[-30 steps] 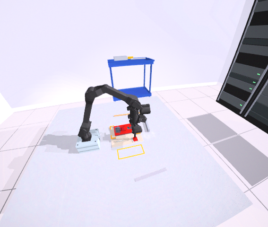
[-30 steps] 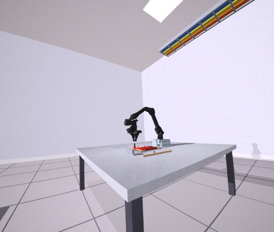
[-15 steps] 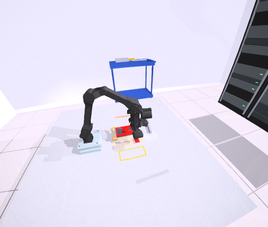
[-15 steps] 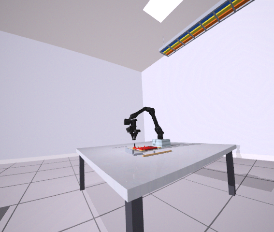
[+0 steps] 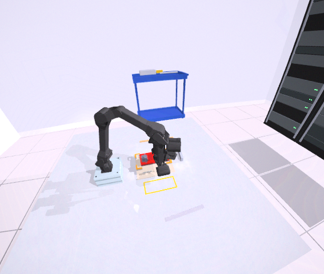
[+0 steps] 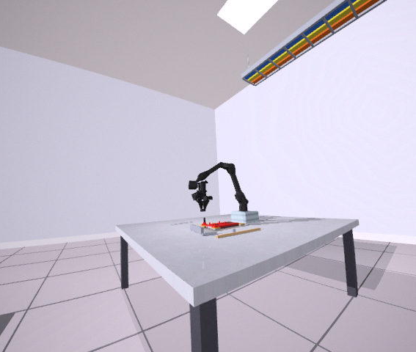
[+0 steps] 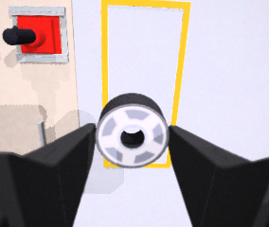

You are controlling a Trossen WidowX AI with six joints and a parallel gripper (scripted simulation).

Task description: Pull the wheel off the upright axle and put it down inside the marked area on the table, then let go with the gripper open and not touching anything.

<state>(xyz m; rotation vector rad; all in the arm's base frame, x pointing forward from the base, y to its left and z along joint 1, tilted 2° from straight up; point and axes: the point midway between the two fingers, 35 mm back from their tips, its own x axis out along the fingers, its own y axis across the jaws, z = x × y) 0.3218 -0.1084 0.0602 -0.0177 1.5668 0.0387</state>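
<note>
A lab or server room is showing here: tall dark server racks (image 5: 312,88) are blinking green lights along one wall, a blue cart (image 5: 159,94) is standing on pale floor tiles (image 5: 238,124), and a robot arm (image 5: 126,129) is working on a counter (image 6: 238,250).

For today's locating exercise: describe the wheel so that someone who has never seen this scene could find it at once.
Start at the black arm's gripper above the table. Clamped between its two dark fingers, over the near end of the yellow outlined rectangle, is the wheel. It alone is round: white face, grey spokes, dark tyre, centre hole.
</note>
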